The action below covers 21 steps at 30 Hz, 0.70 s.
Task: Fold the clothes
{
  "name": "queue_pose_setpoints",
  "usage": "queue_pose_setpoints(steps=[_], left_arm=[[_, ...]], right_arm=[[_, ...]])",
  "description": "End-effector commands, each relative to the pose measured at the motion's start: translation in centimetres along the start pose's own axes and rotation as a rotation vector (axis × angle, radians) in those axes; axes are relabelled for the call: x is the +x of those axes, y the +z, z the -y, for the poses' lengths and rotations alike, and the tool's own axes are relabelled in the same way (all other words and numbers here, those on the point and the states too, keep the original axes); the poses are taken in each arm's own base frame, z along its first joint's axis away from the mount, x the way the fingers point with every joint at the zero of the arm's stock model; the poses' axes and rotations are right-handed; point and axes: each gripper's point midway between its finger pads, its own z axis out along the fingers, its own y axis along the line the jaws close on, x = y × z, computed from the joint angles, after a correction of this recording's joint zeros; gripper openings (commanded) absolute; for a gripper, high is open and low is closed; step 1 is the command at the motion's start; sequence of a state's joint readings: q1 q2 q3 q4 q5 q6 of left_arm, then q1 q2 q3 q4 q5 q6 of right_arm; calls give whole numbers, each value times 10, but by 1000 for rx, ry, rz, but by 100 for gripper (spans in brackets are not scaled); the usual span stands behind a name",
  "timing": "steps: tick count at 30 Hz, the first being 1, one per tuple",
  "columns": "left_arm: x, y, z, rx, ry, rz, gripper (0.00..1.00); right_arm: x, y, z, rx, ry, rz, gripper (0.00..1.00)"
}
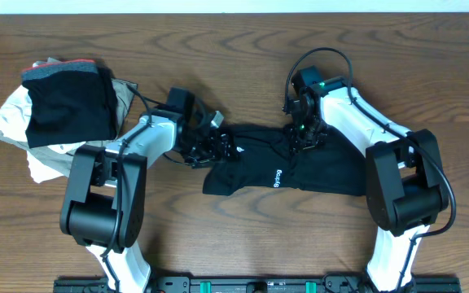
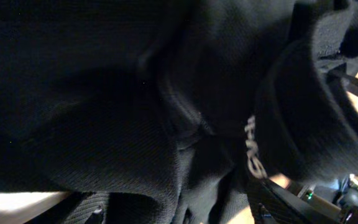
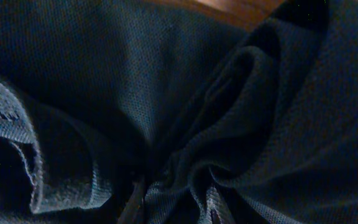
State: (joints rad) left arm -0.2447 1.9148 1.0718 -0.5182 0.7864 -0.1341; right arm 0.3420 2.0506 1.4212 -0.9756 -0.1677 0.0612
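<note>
Across the middle of the desk (image 1: 234, 49) the black clothes (image 1: 316, 167) lie spread, white lettering (image 1: 276, 176) up. Right fingers (image 1: 304, 137) pinch a gathered bunch at its far edge (folds converge there in the wrist view). Left fingers (image 1: 212, 149) sit at the garment's left end, buried in fabric; whether they grip, I cannot tell.

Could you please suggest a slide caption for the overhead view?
Left arm and right arm reach into a rumpled black garment on a wooden table; spare clothes lie aside.
</note>
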Motion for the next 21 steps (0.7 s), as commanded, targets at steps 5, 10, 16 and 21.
queue_pose_setpoints(steps=[5,10,16,21], left_arm=[[17,20,-8,-46,5,-53,51],[15,18,-10,-47,-2,-47,14],[13,11,-17,-58,-26,-35,6],[9,-17,-31,-129,-64,18,6]], right_arm=[[13,31,-16,-11,-24,-82,31],[13,31,-15,-10,-24,-82,31],[14,31,-15,-10,-23,-86,29],[11,26,-16,-12,-24,-71,28]])
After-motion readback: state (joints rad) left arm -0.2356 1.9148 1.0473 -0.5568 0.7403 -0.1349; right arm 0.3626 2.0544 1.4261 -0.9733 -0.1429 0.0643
